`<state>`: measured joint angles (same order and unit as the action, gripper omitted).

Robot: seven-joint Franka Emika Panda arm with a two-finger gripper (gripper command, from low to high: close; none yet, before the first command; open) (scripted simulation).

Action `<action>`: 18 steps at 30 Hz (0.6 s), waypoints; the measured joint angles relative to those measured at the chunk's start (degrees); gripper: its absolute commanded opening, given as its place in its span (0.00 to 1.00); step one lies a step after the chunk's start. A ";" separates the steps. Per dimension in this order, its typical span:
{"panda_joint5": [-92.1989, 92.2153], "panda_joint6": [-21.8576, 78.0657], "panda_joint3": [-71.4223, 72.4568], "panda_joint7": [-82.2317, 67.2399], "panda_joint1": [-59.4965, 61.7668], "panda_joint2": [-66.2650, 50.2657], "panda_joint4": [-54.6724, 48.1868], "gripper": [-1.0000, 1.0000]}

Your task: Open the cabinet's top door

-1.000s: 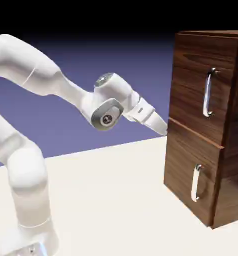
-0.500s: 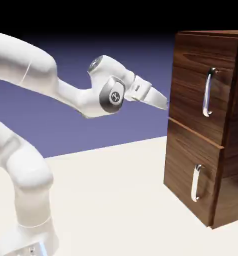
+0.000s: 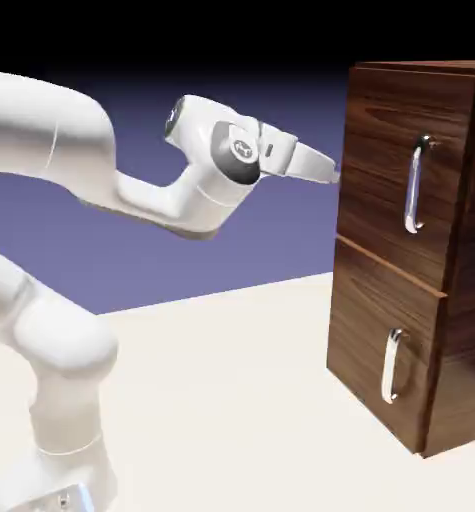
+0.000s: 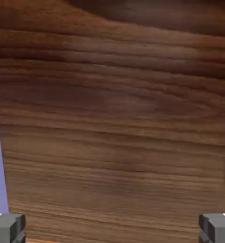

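Observation:
The cabinet (image 3: 411, 250) is a tall dark walnut box at the exterior view's right. Its top door (image 3: 391, 170) is shut and carries a curved vertical silver handle (image 3: 414, 186). My gripper (image 3: 331, 172) hangs level with the lower middle of that door, close to the cabinet's left edge and well left of the handle. In the hand view the two grey fingertips (image 4: 7, 228) sit far apart at the bottom corners with nothing between them: my gripper (image 4: 112, 228) is open. Dark wood grain of the cabinet (image 4: 114, 118) fills that view; the handle is out of it.
The lower door (image 3: 376, 340) with its own silver handle (image 3: 391, 366) sits below the top one. The cream table (image 3: 231, 400) spreads in front of the cabinet. The arm's base (image 3: 61, 470) stands at the lower left.
The hand has risen from the level of the seam between the doors to just below the top door's middle, and turned more level. The jaws stayed wide. The cabinet has not moved.

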<state>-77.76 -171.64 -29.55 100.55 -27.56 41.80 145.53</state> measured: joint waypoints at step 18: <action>-44.85 1.36 -17.04 33.51 -15.50 5.27 -8.92 1.00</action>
<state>-122.61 -170.28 -46.59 134.06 -43.06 47.07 136.61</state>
